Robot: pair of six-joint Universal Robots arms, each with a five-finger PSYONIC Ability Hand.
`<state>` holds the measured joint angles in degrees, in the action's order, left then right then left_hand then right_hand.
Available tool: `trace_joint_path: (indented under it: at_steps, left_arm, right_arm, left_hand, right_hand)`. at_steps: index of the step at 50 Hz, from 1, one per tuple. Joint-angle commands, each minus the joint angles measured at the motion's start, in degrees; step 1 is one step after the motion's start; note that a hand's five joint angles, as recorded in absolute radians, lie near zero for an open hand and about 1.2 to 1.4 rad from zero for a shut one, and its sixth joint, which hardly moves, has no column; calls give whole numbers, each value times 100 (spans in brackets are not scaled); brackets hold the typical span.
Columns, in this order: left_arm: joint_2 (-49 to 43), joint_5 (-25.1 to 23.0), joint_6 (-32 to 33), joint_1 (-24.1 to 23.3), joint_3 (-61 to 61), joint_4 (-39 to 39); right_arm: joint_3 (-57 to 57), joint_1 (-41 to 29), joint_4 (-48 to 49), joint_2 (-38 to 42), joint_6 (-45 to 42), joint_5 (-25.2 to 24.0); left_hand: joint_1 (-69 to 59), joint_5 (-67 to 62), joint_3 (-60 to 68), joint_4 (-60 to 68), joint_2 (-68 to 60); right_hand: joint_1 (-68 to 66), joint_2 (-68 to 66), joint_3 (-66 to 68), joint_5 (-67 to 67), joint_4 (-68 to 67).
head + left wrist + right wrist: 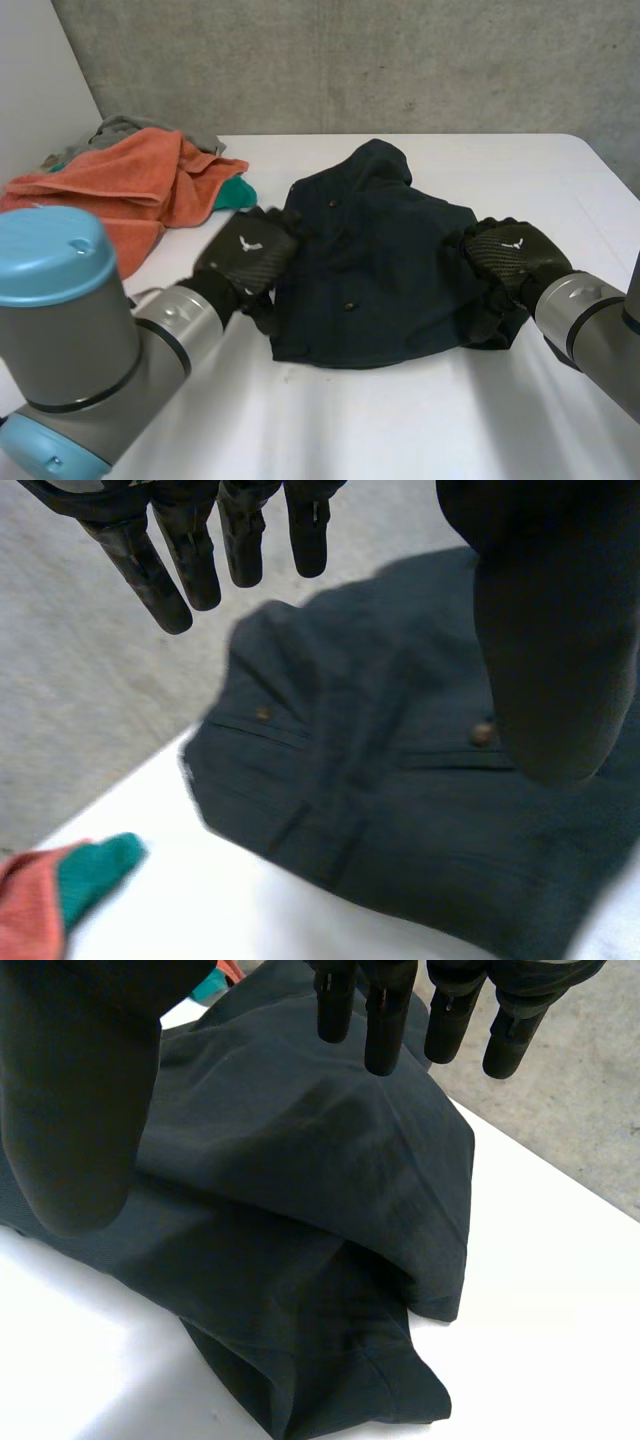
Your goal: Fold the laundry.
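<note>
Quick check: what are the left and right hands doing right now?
Left hand: open, fingers straight above the dark garment, holding nothing.
Right hand: open, fingers straight over the same garment, holding nothing.

A white table [400,420] stands before a grey concrete wall [330,60].

No text; bird emblems [249,243] on left hand [238,262] and right hand [505,258].
</note>
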<state>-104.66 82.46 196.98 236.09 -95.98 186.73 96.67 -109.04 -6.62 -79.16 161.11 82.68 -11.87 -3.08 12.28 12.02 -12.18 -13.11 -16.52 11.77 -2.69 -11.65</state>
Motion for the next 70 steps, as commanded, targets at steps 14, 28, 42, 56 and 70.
trace_joint_path:
  at_steps: [14, 28, 42, 56, 70]
  left_arm:
    - [-2005, 164, 200, -423, 1397, -752]
    - [-2410, 718, 798, -494, 1784, -655]
    - [-599, 2047, 1254, 376, 3277, 1208]
    - [-1643, 386, -343, -500, 4984, 840]
    - [-2507, -371, 252, -1346, 3271, 250]
  right_arm:
    - [36, 5, -6, 111, -18, -6]
    - [80, -4, 38, 58, -18, -6]
    - [80, -4, 38, -12, 0, -6]
    - [45, 304, 240, -21, 61, 134]
    - [-34, 691, 362, -3, 131, 29]
  left_hand:
    - [-2996, -2875, 2956, 2981, -2965]
    - [-6812, -6690, 6771, 6796, -6780]
    - [-6813, -6692, 6772, 6798, -6782]
    - [-6813, -6692, 6772, 6798, -6782]
    - [-272, -151, 232, 257, -241]
  right_hand:
    - [311, 652, -177, 269, 165]
    - [311, 652, -177, 269, 165]
    - [311, 652, -177, 269, 165]
    - [311, 652, -177, 269, 165]
    - [311, 652, -177, 269, 165]
